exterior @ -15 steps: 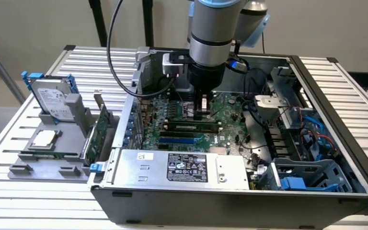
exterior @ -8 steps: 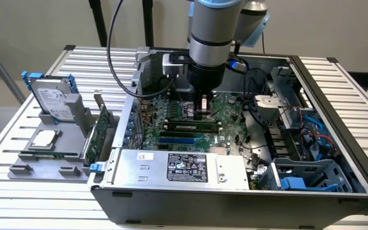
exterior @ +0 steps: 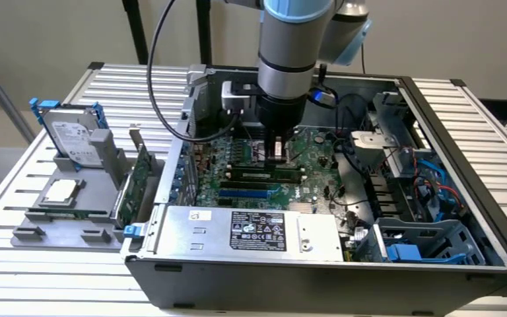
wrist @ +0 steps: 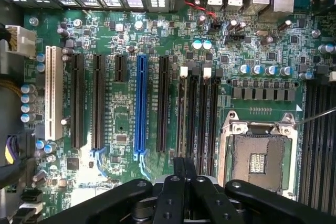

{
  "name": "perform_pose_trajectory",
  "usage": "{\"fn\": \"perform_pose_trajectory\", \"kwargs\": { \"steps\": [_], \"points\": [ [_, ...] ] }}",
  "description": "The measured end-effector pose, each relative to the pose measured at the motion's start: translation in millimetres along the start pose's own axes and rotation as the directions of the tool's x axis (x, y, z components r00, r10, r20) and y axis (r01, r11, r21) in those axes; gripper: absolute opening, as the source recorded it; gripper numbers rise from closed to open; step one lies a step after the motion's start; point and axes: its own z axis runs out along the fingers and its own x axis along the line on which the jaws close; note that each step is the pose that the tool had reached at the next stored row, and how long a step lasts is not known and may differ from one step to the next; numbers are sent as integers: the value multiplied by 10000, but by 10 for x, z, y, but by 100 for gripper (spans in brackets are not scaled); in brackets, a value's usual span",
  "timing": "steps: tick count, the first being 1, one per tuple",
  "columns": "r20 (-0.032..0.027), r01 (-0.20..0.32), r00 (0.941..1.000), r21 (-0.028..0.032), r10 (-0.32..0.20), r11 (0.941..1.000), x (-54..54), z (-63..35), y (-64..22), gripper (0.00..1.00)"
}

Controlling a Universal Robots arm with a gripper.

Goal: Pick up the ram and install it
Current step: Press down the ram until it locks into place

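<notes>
1. The gripper (exterior: 276, 153) is low inside the computer case (exterior: 430, 105), pinched shut on the ram (wrist: 185, 167), a thin stick seen edge-on.
2. The ram's long side runs parallel to the memory slots (wrist: 198, 114) below.
3. Risk, I'd say: slightly off-line, it would jam on the slot's edge or latches.

mobo (wrist: 121, 124) green | PCIe slot (wrist: 140, 108) blue | gripper (wrist: 184, 182) blk

Exterior high, angled down, wrist close overhead, sharing motherboard (exterior: 263, 165).
</notes>
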Motion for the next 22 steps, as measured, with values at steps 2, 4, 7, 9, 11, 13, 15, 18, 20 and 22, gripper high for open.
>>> {"fn": "perform_pose_trajectory", "kwargs": {
  "steps": [2,4,7,9,11,13,15,18,20,22],
  "points": [
    [-3,-1,10000,-1,1,10000,-6,10,0,0],
    [-1,-1,10000,0,1,10000,-11,17,0,0],
    [0,-2,10000,0,2,10000,-23,27,0,0],
    [0,-1,10000,0,1,10000,-28,33,0,0],
    [0,-1,10000,0,1,10000,-31,44,0,0],
    [-8,-1,10000,-3,1,10000,-31,61,0,0],
    [-10,0,10000,-5,0,10000,-30,86,0,0],
    [-13,-2,10000,-6,2,10000,-29,121,0,0],
    [-15,-2,10000,-6,2,10000,-28,105,1,0],
    [5,-4,10000,-2,4,10000,-32,31,1,0]
  ]
}}
